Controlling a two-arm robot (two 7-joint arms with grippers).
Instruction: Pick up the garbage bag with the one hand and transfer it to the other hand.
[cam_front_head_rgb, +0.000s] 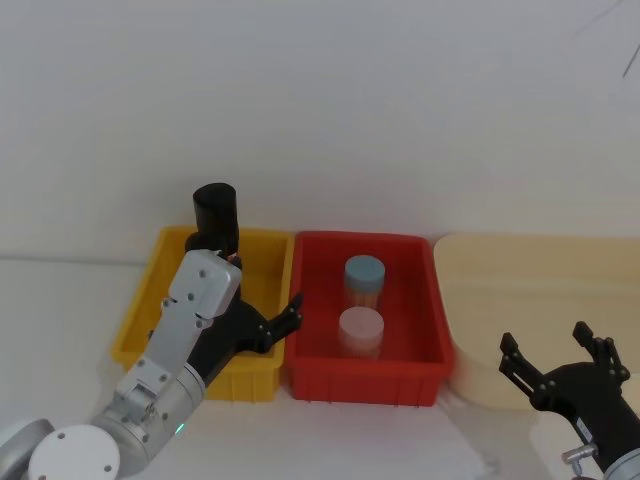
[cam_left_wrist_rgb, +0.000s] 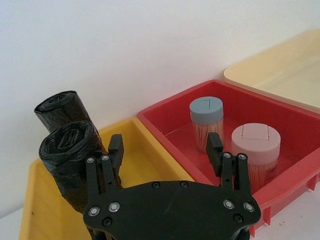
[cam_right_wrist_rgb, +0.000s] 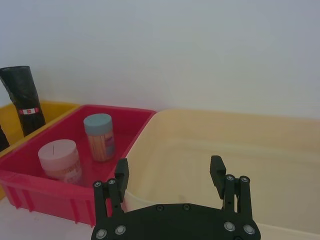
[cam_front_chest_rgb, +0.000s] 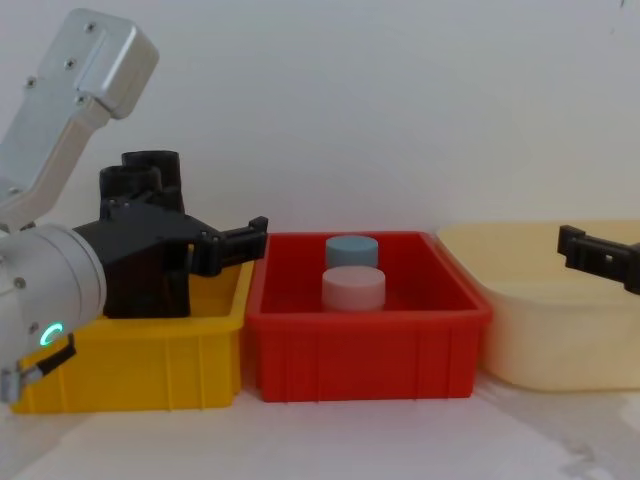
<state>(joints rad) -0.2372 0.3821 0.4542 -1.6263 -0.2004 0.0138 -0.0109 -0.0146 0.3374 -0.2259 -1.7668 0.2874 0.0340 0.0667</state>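
The garbage bag stands at the yellow bin's twelve o'clock end. The left gripper, open wide, should slide toward eleven o'clock so both fingers hug it. The right gripper hangs open at three o'clock.

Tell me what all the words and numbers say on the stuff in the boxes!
No text here can be read.
On the black garbage bag roll, a red and white band: too blurred to read.
On the blue-lidded jar: no lettering can be made out.
On the pink-lidded jar: no lettering can be made out.
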